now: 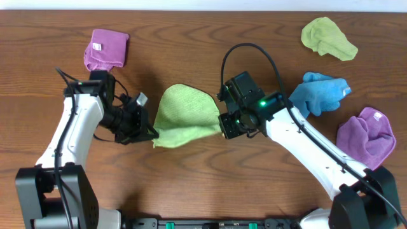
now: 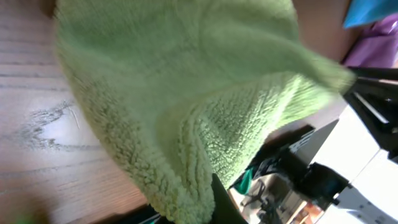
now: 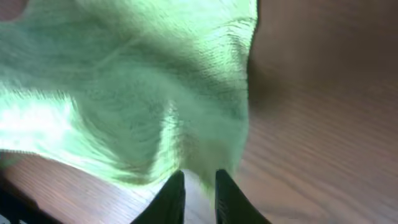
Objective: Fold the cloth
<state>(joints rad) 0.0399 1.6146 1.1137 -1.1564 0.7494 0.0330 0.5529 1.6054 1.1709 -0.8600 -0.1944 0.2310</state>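
A light green cloth (image 1: 185,115) lies in the middle of the table, its near edge lifted between my two grippers. My left gripper (image 1: 151,135) is shut on the cloth's near left corner; in the left wrist view the cloth (image 2: 186,106) hangs from the jaws (image 2: 205,208). My right gripper (image 1: 227,129) is opening at the cloth's near right corner; in the right wrist view the cloth (image 3: 137,93) spreads away from the fingertips (image 3: 200,186).
Other cloths lie around: a folded purple one (image 1: 106,49) at the far left, a yellow-green one (image 1: 327,38) at the far right, a blue one (image 1: 320,92) and a purple one (image 1: 367,137) on the right side.
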